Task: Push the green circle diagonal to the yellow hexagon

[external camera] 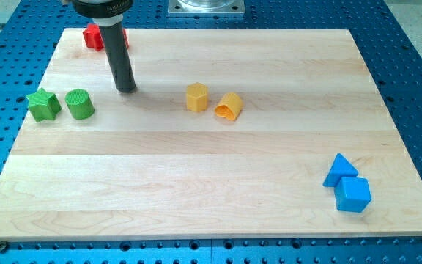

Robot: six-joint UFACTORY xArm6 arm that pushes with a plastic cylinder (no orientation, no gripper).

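On the pale wooden board [211,169], a red plastic block [92,36] sits at the view's top left, partly hidden behind the dark rod, its shape unclear. A yellow plastic hexagon block [196,97] stands near the centre top, with an orange-yellow arch-shaped block [229,106] just beside it at about four o'clock. A blue triangular block [339,170] and a blue cube [353,194] touch at the view's lower right. The green plastic circle block [80,104] stands near the left edge, a green star block [43,104] just beside it at nine o'clock. There are no fingers: my tip [126,89] rests on bare board, touching nothing, at about two o'clock from the green circle, with clear wood between it and the hexagon.
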